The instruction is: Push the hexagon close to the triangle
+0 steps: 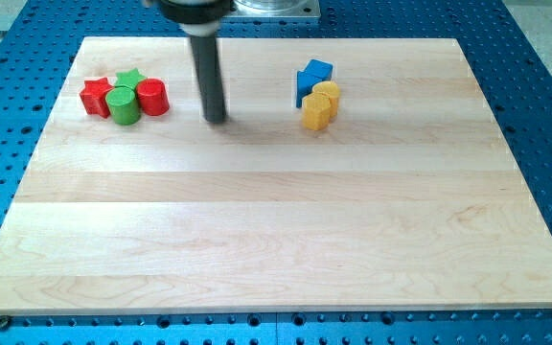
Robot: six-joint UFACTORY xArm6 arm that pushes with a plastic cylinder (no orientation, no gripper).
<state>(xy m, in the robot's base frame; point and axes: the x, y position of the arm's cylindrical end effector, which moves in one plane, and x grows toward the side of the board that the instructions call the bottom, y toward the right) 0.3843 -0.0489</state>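
wooden board (276,240), red-green blocks (125,97), blue-yellow blocks (317,93)

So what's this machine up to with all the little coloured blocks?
A robot arm ending in a plain dark rod slides blocks around a wooden board. Its job is to push the hexagon close to the triangle. My tip rests on bare board near the view's top, touching nothing. To its left sit a red star, green star, green cylinder and red cylinder. To its right, the yellow hexagon already sits against another yellow block and two blue blocks, whose shapes are unclear.
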